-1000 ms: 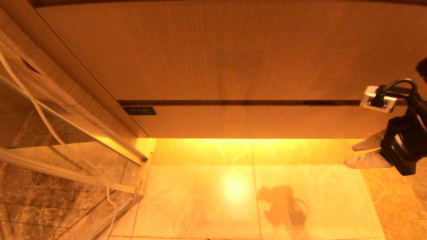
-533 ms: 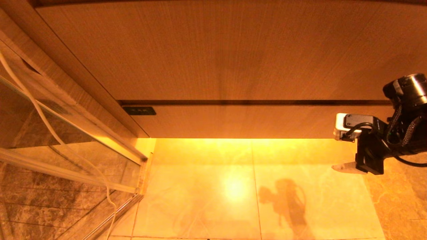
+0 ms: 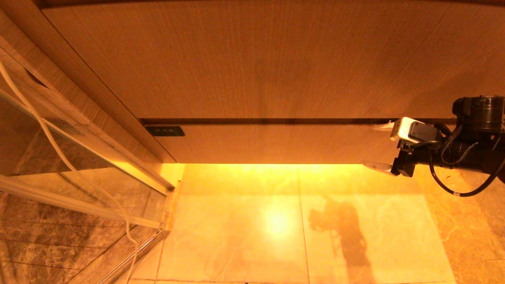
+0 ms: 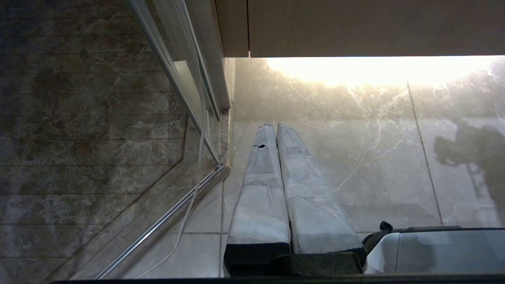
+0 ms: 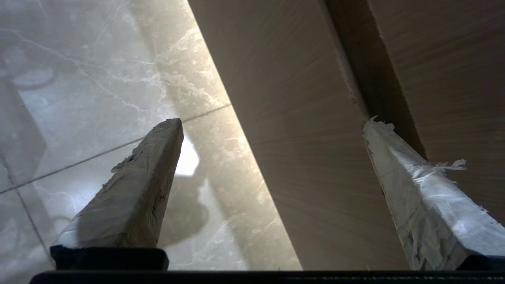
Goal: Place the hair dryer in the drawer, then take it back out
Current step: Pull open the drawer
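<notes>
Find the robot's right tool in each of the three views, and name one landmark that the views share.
Head view: right tool, open, at the right edge before the drawer front.
Left wrist view: not in it.
Right wrist view: its tool straddles the drawer front.
Shared landmark: the lit marble floor.

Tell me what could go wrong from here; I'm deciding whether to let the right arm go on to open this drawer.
1. The open right gripper straddles the drawer front, one fingertip at the dark gap above; it may scrape the wood or slip off.
2. The hair dryer is in no view, so nothing confirms where it lies.
</notes>
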